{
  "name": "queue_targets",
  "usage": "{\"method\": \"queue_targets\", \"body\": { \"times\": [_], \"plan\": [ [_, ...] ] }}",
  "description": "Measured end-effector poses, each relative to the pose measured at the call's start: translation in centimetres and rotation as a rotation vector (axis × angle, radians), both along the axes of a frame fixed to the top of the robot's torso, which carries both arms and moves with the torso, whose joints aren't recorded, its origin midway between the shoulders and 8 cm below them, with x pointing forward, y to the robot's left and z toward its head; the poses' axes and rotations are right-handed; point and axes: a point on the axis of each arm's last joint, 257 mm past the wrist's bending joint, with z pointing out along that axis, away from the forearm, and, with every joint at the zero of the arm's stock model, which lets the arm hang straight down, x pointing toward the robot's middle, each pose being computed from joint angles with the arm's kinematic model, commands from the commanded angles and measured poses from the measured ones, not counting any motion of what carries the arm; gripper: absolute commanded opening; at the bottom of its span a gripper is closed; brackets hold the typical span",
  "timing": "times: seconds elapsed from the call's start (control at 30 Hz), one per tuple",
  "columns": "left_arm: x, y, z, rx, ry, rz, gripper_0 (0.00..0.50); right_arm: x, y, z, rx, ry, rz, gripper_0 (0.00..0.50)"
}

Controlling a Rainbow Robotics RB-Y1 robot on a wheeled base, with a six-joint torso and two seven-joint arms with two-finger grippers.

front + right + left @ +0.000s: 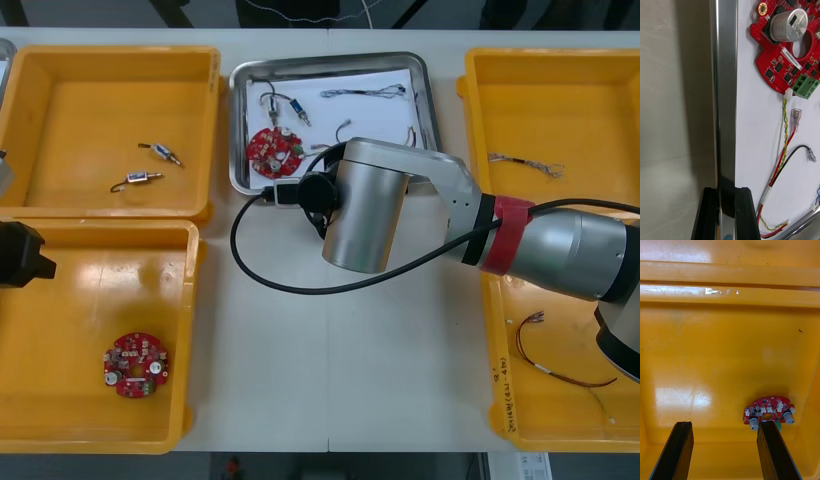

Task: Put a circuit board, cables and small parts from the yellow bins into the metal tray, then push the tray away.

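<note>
Since the tray point(431, 100) already holds a board point(272, 150), two parts point(285, 106) and cables point(365, 93), loading looks done to me, and the push away is the step left. The right gripper point(285, 192) is at the tray's near rim. Its wrist view shows its fingers point(709, 213) pinching that rim point(724, 75), one outside the tray and one over the white inside. The tray lies between the bins, toward the far side. The left gripper point(22, 256) hovers idle over the near-left bin point(90, 300), its fingers point(681, 450) spread wide with nothing between them. There are four bins, two on each side. There are two boards: the one in the tray and a spare board point(136, 364) in the near-left bin. I count four parts: two in the tray and two more point(160, 152) in the far-left bin point(110, 52). Beside the board in the tray, the right wrist view shows a twisted yellow-green cable point(784, 120), a red cable point(790, 138) and a black cable point(797, 150). The front view shows another along the tray's far side, so I cannot tell the tray's exact total. One cable point(525, 165) lies in the far-right bin point(560, 100), and one red cable point(555, 372) in the near-right bin point(570, 320).
</note>
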Motion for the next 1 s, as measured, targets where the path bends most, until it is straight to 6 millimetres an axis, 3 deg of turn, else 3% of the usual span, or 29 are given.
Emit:
{"method": "queue_targets", "body": {
  "times": [0.33,0.6,1.0],
  "plan": [
    [0.0,0.0,0.0,0.000,0.000,0.000,0.500,2.2,-0.9,1.1,0.008,-0.020,-0.049,0.000],
    [0.0,0.0,0.0,0.000,0.000,0.000,0.500,3.9,-0.3,1.8,0.056,-0.033,-0.061,0.000],
    [0.0,0.0,0.0,0.000,0.000,0.000,0.500,4.9,-0.2,2.3,0.067,-0.051,-0.050,0.000]
  ]
}}
